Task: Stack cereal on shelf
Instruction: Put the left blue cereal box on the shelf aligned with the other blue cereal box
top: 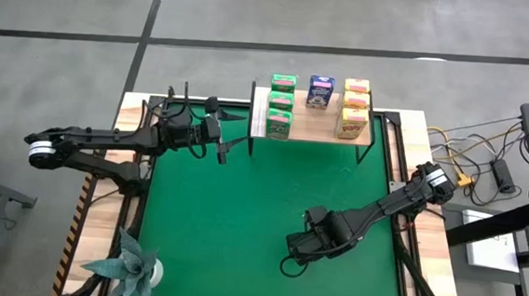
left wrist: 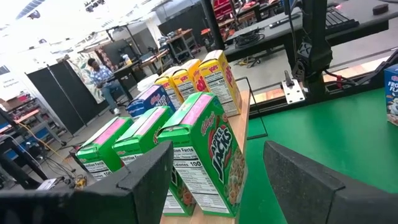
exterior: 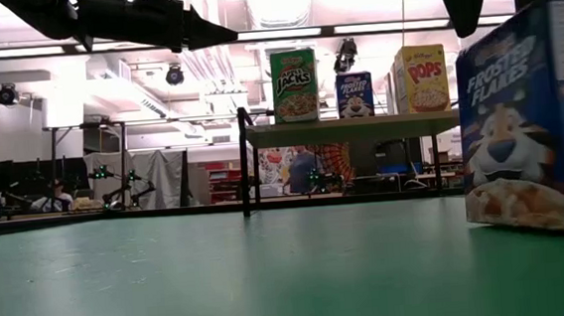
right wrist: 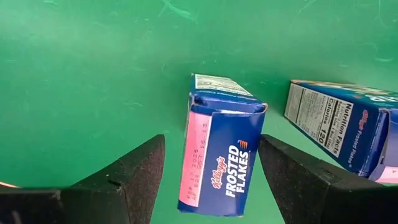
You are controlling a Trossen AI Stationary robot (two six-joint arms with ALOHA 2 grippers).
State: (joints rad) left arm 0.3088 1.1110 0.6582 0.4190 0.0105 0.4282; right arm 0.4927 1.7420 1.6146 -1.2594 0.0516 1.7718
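Shelf [top: 321,135] stands at the far edge of the green mat [top: 241,212], a wooden board on thin black legs. On it: three green boxes [top: 281,104] in a row at its left end, one blue box [top: 320,92] toward the middle, three yellow boxes [top: 353,106] at its right end. Seen from table height, a green, a blue and a yellow box face the camera, all upright. Left gripper [top: 220,145] hovers just beside the shelf's left end, fingers [left wrist: 149,177] spread wide with nothing between them; its wrist view looks along the row of green boxes. Right gripper [right wrist: 211,177] is low over the mat's near right part, jaws wide and straddling a blue Frosted Flakes box [right wrist: 221,155]; gaps show on both sides, so the pads are apart from the cardboard. That box stands upright on the mat, top flap toward the camera. A second blue Frosted Flakes box [right wrist: 348,127] rests on the mat just beside it, not touching. Folded teal paper plant [top: 126,264] sits at the mat's near left corner, well apart from both arms.
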